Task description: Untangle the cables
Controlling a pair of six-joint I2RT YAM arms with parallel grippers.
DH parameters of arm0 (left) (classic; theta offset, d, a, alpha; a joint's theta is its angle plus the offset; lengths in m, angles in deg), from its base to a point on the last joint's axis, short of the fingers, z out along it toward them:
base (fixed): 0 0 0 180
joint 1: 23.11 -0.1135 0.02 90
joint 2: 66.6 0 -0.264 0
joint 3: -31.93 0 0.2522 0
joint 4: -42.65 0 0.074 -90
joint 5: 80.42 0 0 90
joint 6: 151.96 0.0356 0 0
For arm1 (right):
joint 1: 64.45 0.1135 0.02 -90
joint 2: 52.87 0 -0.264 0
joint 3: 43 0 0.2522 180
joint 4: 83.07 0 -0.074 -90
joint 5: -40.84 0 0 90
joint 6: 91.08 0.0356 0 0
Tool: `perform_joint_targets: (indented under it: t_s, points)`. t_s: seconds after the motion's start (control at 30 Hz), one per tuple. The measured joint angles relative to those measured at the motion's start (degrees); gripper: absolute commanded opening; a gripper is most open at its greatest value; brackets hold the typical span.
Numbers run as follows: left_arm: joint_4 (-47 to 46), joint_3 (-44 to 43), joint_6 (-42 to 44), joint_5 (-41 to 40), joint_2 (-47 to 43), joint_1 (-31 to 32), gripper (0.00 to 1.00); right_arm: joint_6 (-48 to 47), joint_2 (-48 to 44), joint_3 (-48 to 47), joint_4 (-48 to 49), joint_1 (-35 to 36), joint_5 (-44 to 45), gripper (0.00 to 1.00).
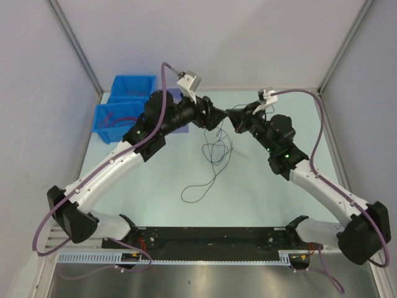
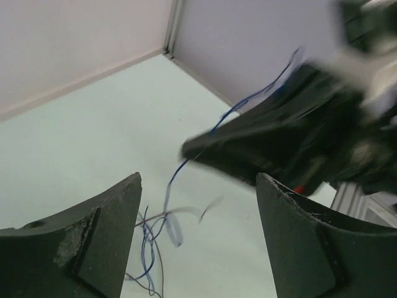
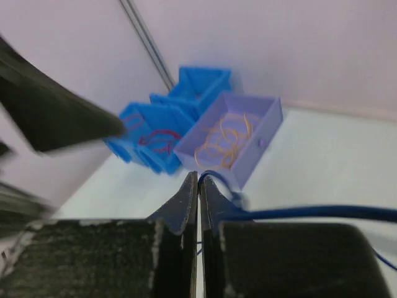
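My right gripper [image 3: 198, 179] is shut, pinching a blue cable [image 3: 310, 213] that runs off to the right past its fingers. In the left wrist view that blue cable [image 2: 170, 205] hangs from the blurred right gripper's tip down to a loose tangle of blue and dark cables [image 2: 147, 248] on the table. My left gripper [image 2: 198, 180] is open just in front of it, with nothing between its fingers. From above, the left gripper [image 1: 218, 118] and right gripper [image 1: 234, 117] nearly meet tip to tip over the cables [image 1: 215, 149], and one dark strand ends in a loop [image 1: 192, 191].
Blue bins [image 1: 118, 118] stand at the back left; one holds red cables [image 3: 155, 138]. Beside them a purple bin [image 3: 263, 124] holds orange cables [image 3: 226, 139]. Enclosure walls and corner posts close off the back and sides.
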Motion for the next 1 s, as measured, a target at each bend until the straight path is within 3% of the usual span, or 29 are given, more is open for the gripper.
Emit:
perform_joint_targets:
  t_s: [0.2,0.33,0.53,0.7,0.83,1.0]
  points:
    - [-2.12,7.89,-2.8,-1.07,-0.83,-2.99,0.77,-2.58,-8.07,-5.4,-1.92,0.0,0.17,0.0]
    - [-2.93,9.35,-5.07,0.11,0.9,-5.2,0.66,-3.34,-11.26,-6.29,-3.06,0.0,0.17,0.0]
    - [-5.49,11.74,-6.64,2.97,1.7,-5.4,0.52,-4.26,-11.56,-6.29,-6.14,0.0,0.48,0.0]
    - [-8.35,16.61,-6.73,6.71,1.14,-5.4,0.47,-5.88,-11.58,-6.29,-7.52,0.0,2.47,0.0]
    - [-10.86,21.7,-7.21,9.94,-0.09,-5.35,0.47,-7.06,-11.58,-6.29,-8.55,-0.07,4.94,0.0]
    - [-12.09,25.55,-7.63,11.19,-0.74,-5.16,0.65,-7.78,-11.56,-6.54,-9.09,-0.46,6.32,0.0]
